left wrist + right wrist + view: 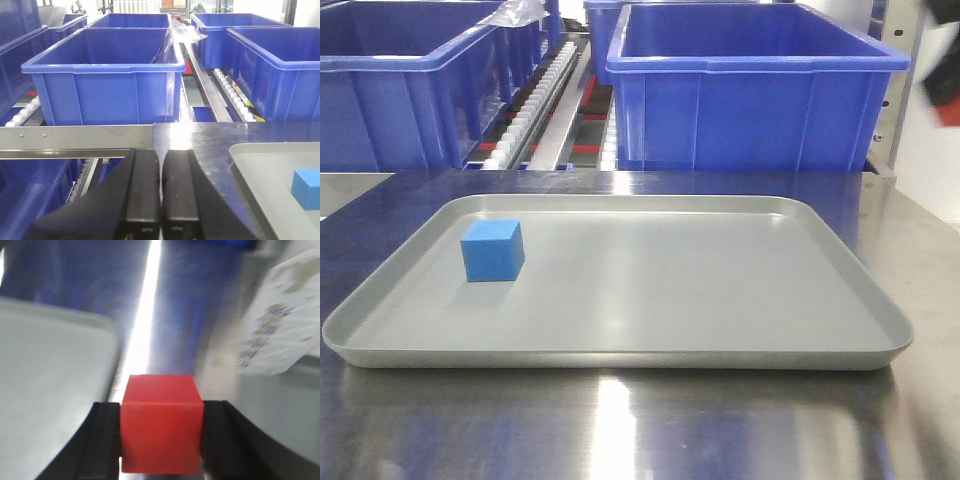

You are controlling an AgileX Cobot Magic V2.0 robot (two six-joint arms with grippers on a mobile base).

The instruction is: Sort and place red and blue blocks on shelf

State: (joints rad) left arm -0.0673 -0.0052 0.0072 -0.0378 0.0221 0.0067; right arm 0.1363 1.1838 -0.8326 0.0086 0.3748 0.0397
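Note:
The blue block (492, 250) rests on the left part of the grey tray (650, 345); it also shows at the right edge of the left wrist view (306, 187). My left gripper (161, 165) is shut and empty, held over the dark tabletop left of the tray (250, 160) and just before the shelf's steel front rail (85, 136) with its two small screws. My right gripper (161, 407) is shut on the red block (161, 430), held above the steel surface just right of the tray's corner (60, 370). That view is blurred.
Large blue plastic bins (750, 90) (107, 75) stand on roller tracks (535, 110) behind the table. A white printed label (280, 340) is to the right of the red block. A blurred dark shape (942, 85) shows at the far right edge.

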